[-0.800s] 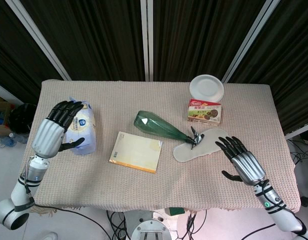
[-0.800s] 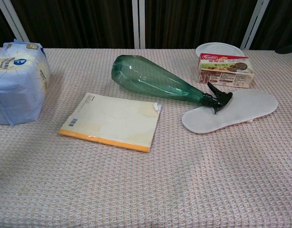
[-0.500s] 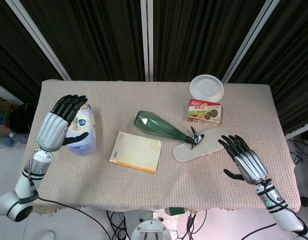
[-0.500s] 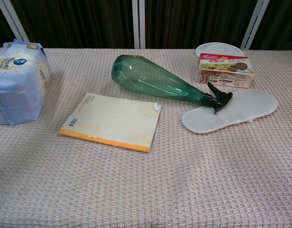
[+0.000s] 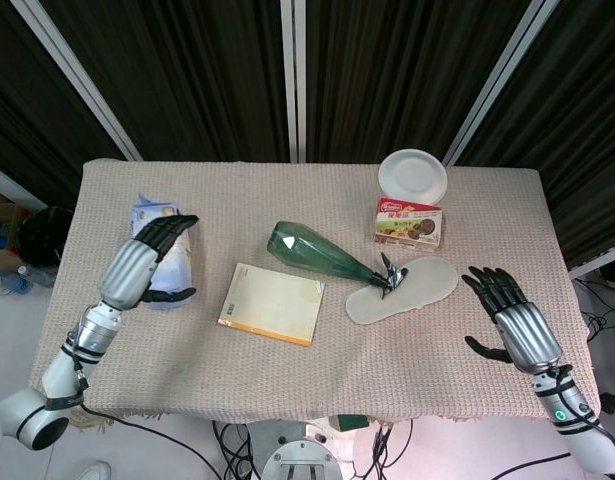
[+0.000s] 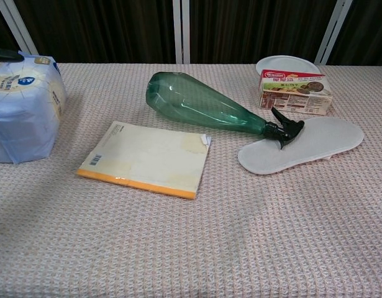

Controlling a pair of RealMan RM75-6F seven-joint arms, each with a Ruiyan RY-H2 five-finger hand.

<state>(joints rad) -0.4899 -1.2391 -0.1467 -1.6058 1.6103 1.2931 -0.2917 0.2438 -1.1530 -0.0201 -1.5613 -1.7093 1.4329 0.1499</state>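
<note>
Left hand (image 5: 137,268) hovering above tissue pack (image 5: 165,250), pack's long axis running front-to-back

Dark curtains (image 5: 187,70) with pale slats, beige woven tablecloth (image 5: 317,370), seemingly white floor (image 5: 7,330)

Left hand (image 5: 142,266) and right hand (image 5: 519,324) hover with fingers spread.

Under the left hand (image 5: 137,268), the pack (image 6: 24,105) is glossy crinkled plastic film. Right of it lie a matt paper book (image 6: 147,158), a shiny green plastic bottle (image 6: 203,108), and a matt white slipper (image 6: 302,146) on the coarse woven cloth (image 6: 240,248).
</note>
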